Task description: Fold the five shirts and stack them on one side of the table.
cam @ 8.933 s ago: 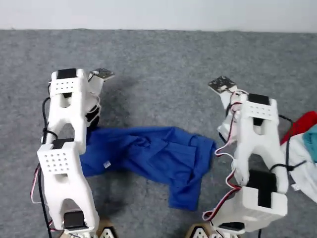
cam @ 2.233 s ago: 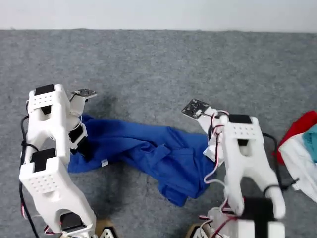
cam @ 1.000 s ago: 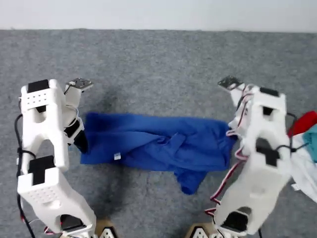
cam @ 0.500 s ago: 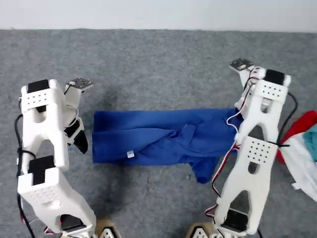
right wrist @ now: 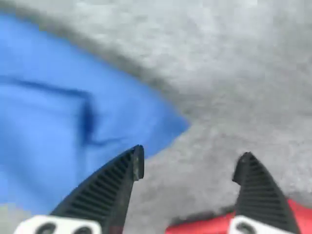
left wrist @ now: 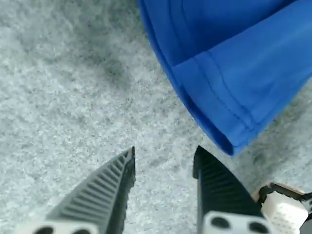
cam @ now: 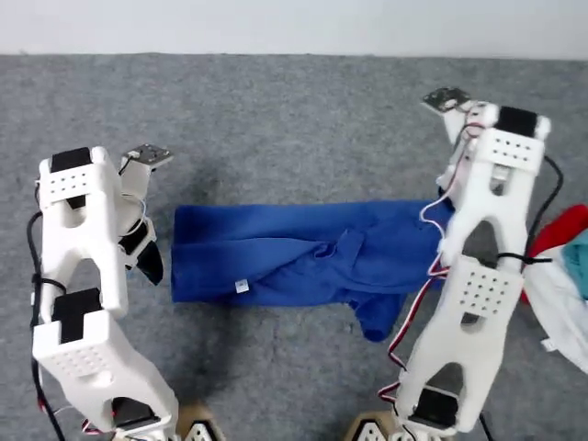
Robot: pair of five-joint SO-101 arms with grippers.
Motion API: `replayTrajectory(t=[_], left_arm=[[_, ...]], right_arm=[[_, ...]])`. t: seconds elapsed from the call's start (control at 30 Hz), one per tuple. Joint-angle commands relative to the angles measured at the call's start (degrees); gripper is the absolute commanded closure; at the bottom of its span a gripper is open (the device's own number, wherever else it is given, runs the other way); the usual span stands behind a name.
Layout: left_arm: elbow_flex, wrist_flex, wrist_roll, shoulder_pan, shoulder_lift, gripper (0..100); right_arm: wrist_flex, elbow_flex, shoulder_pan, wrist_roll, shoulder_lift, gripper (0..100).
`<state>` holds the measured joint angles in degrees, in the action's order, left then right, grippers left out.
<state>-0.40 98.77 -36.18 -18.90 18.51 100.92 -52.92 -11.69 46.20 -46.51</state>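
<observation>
A blue shirt (cam: 303,253) lies stretched in a long band across the grey table, with one loose part (cam: 375,317) hanging toward the front edge. My left gripper (left wrist: 163,158) is open just off the shirt's left end, whose doubled corner (left wrist: 229,102) lies ahead of the fingers. My right gripper (right wrist: 192,156) is open over the shirt's right corner (right wrist: 73,131), holding nothing. In the high view the left gripper (cam: 150,265) sits beside the shirt's left edge, and the right arm (cam: 491,193) covers the right end.
A heap of other shirts lies at the right edge of the table: red (cam: 562,230), teal (cam: 579,257) and white (cam: 562,308). Red cloth (right wrist: 204,225) shows close under the right gripper. Bare grey table (cam: 294,119) stretches behind the blue shirt.
The blue shirt was dragged to the right and pulled out from a crumpled heap into a flat band. In the last half second the right arm shifted slightly back; the shirt stayed still.
</observation>
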Motion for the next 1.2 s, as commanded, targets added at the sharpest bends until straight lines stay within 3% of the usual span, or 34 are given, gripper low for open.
replayTrajectory(t=[0.0,0.23,0.63,0.83,1.17], left_arm=[[-1.27,1.85,-0.62,0.00,-3.16,82],[-1.27,1.93,-0.62,-0.35,-3.34,82],[0.92,1.85,-0.62,0.09,-3.08,82],[0.92,1.85,-0.62,-0.26,-3.08,82],[0.92,1.85,-0.62,0.00,-3.08,82]], right_arm=[[2.24,15.12,5.76,3.08,13.76,76.9],[-11.91,35.16,6.02,4.57,18.68,81.1],[-12.79,35.60,10.33,4.48,15.34,81.5],[-12.53,35.60,11.65,4.66,15.52,92.3],[-13.85,35.96,4.62,12.40,14.29,97.7]])
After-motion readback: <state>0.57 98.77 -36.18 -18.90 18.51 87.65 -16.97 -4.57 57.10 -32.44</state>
